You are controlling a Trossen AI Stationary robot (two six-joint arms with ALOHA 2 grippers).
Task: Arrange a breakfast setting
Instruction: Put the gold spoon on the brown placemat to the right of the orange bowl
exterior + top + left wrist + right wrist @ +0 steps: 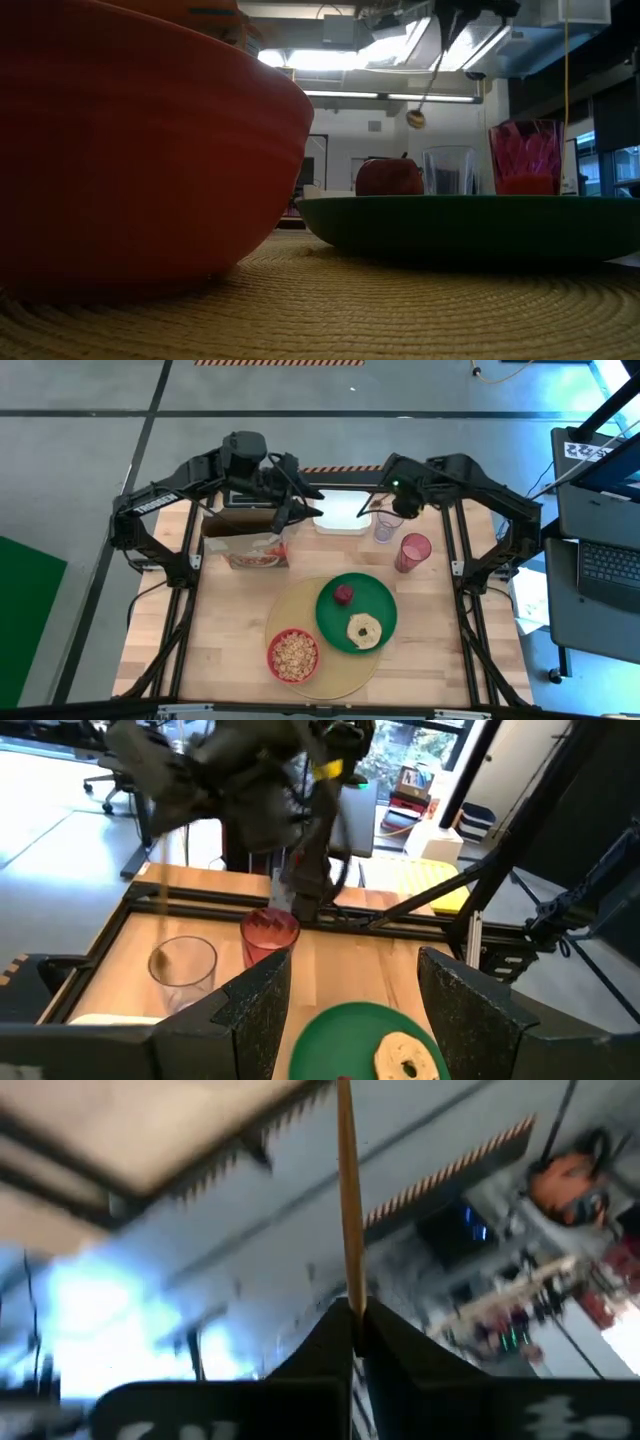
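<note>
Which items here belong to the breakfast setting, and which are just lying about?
Setting: large round tan mat, round green plate, small red bowl of cereal, bagel, red apple, translucent pink cup.
Lying about: cereal box, white rectangular tray, clear glass.

Mat (335, 660) at table's (230, 630) near centre, bearing plate (330, 618) and bowl (293, 656); bowl left of plate, holding cereal (294, 652). Apple (343, 595) and bagel (364, 630) on plate. Behind: cereal box (245, 540) left, tray (343, 513) centre, glass (388, 527) and cup (412, 552) right.
</note>
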